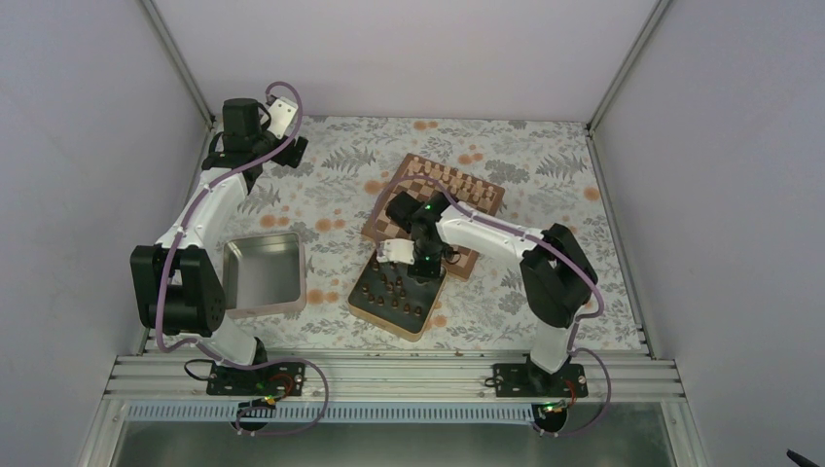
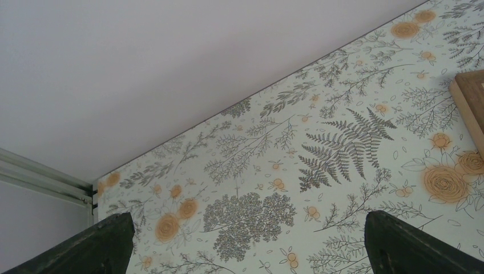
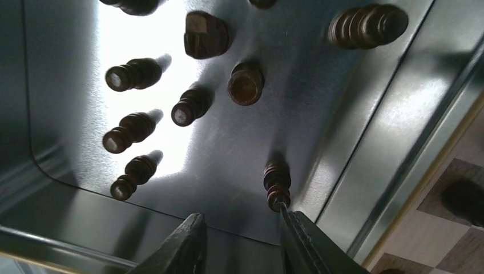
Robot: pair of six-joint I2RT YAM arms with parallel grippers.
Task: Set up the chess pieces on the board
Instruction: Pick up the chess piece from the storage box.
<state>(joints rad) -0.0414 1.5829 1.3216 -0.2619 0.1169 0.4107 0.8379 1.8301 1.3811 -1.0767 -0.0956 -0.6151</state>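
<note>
Dark brown chess pieces (image 3: 245, 85) sit in a metal tin (image 3: 354, 114) just near of the board (image 1: 475, 206); the right gripper (image 3: 240, 220) hangs over them, fingers partly apart, clamping nothing. Far left, the left gripper (image 2: 246, 217) gapes wide above floral cloth (image 2: 342, 142)

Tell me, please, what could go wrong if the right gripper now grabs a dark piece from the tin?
The nearest piece stands off-centre, by one finger of the right gripper, not midway between the jaws; closing could tip it rather than grip it. It also stands close to the tin wall, so that finger could catch there.
</note>
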